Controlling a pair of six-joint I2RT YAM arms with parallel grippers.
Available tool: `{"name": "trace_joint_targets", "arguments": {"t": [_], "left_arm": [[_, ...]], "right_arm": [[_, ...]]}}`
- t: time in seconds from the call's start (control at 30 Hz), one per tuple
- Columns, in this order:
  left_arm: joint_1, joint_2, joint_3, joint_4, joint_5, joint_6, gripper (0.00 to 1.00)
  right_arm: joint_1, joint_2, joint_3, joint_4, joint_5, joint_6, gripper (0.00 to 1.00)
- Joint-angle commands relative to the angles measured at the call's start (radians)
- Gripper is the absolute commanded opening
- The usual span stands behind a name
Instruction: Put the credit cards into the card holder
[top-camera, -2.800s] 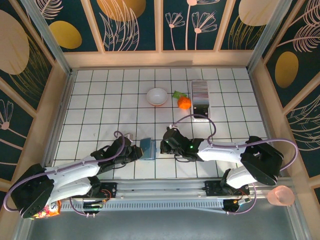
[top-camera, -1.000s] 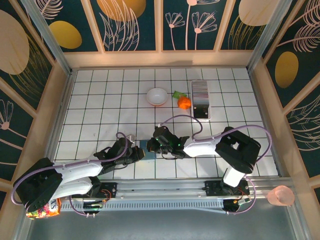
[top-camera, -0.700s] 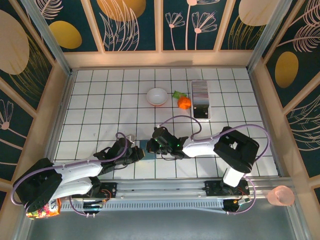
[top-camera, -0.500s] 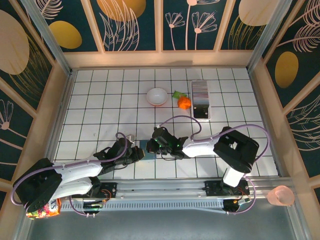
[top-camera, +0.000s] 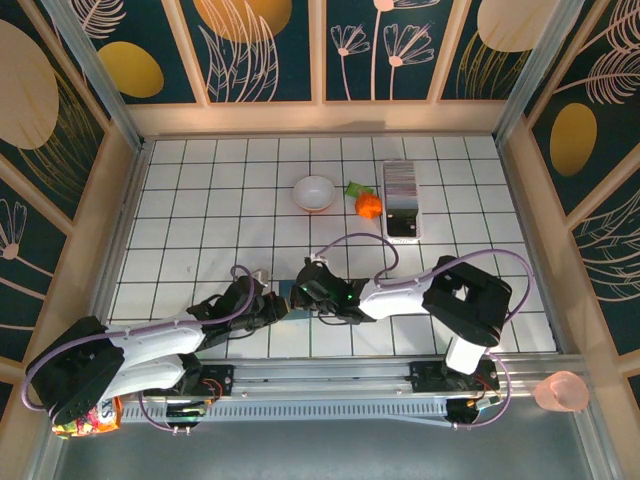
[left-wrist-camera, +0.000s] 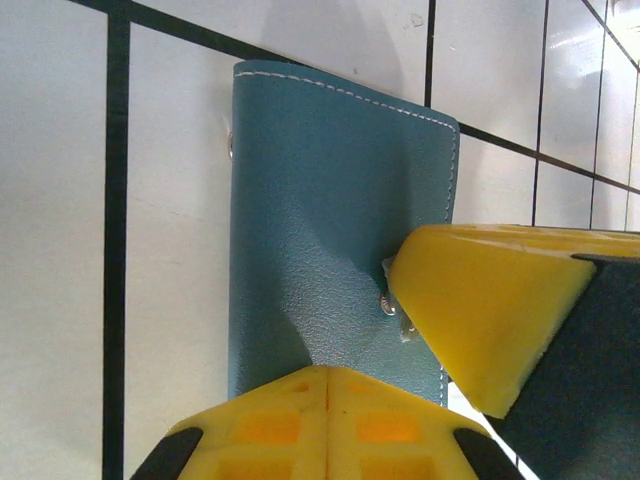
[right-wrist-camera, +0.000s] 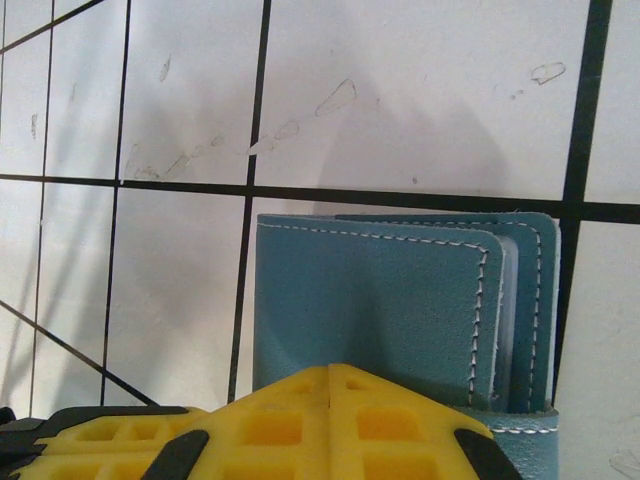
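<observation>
Left wrist: card holder (left-wrist-camera: 330, 230) lengthwise vertical

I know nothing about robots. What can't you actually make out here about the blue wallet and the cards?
- Card holder, left wrist view: the left gripper covers its near end, so any contact there is hidden.
- Right wrist view: the right gripper covers its lower edge, and the layered flaps hide whether anything is inside.
- Credit cards, top view: too small to count.
</observation>
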Motion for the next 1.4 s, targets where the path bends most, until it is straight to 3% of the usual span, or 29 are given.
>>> {"name": "trace_joint_targets", "arguments": {"t": [0.0, 0.5, 0.73, 0.93, 1.13, 1.2, 1.27, 1.37], "left_arm": [[-0.003, 0.021, -0.025, -0.053, -0.031, -0.011, 0.05], [-0.002, -0.025, -0.062, -0.035, -0.105, -0.086, 0.01], [-0.001, -0.026, -0.072, 0.03, -0.067, -0.152, 0.0], [-0.002, -0.172, -0.017, -0.169, -0.17, -0.13, 0.0], [-0.001, -0.322, 0.058, -0.447, -0.345, -0.069, 0.19], [0.0, -0.349, 0.101, -0.534, -0.428, -0.043, 0.25], [0.002, -0.363, 0.155, -0.596, -0.514, -0.001, 0.37], [0.009, -0.367, 0.247, -0.662, -0.657, 0.063, 0.58]], "right_arm": [[0.059, 0.067, -0.062, -0.183, -0.003, 0.027, 0.0], [0.16, 0.131, -0.091, -0.261, 0.105, 0.03, 0.0], [0.192, 0.159, -0.1, -0.284, 0.121, 0.005, 0.0], [0.187, 0.105, -0.089, -0.274, 0.144, -0.001, 0.0], [0.134, 0.009, 0.007, -0.223, 0.179, -0.045, 0.05], [0.108, -0.028, 0.023, -0.175, 0.184, -0.062, 0.15], [0.08, -0.063, 0.049, -0.148, 0.194, -0.086, 0.19], [0.049, -0.133, 0.097, -0.175, 0.234, -0.131, 0.36]]}}
